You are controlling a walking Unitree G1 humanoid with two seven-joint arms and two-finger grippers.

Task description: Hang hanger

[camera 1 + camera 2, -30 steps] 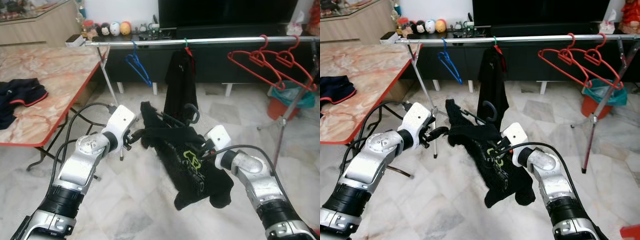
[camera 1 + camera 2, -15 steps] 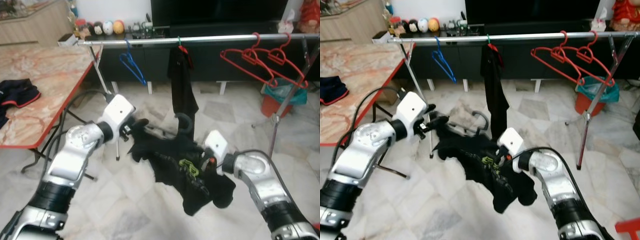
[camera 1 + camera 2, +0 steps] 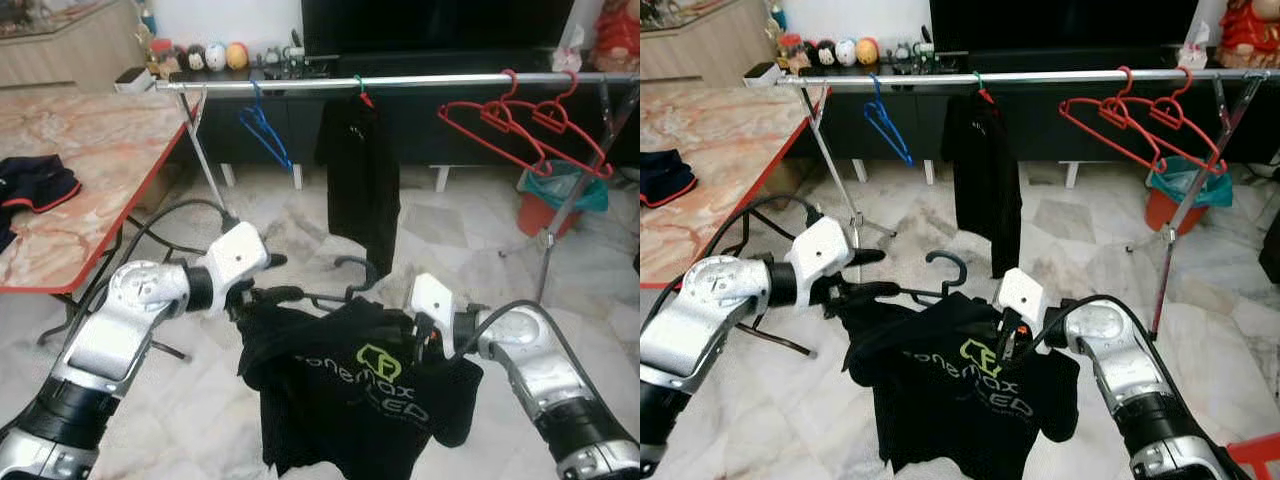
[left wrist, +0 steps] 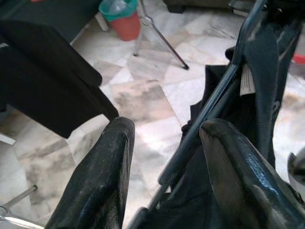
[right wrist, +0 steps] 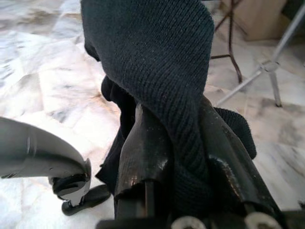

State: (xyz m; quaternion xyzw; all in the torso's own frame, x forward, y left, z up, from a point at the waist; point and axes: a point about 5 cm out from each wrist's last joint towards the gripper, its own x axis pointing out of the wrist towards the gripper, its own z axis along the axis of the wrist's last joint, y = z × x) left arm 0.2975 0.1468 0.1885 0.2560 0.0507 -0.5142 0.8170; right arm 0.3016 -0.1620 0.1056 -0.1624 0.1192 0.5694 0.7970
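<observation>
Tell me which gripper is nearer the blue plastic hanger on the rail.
Left. The left gripper sits below the blue plastic hanger, at one shoulder of the black T-shirt. The right gripper clamps the shirt's other shoulder, farther to the right.

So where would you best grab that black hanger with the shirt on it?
Grip the black hanger at its bare left arm, leaving the upright hook free for the rail. The shirt covers the rest.
</observation>
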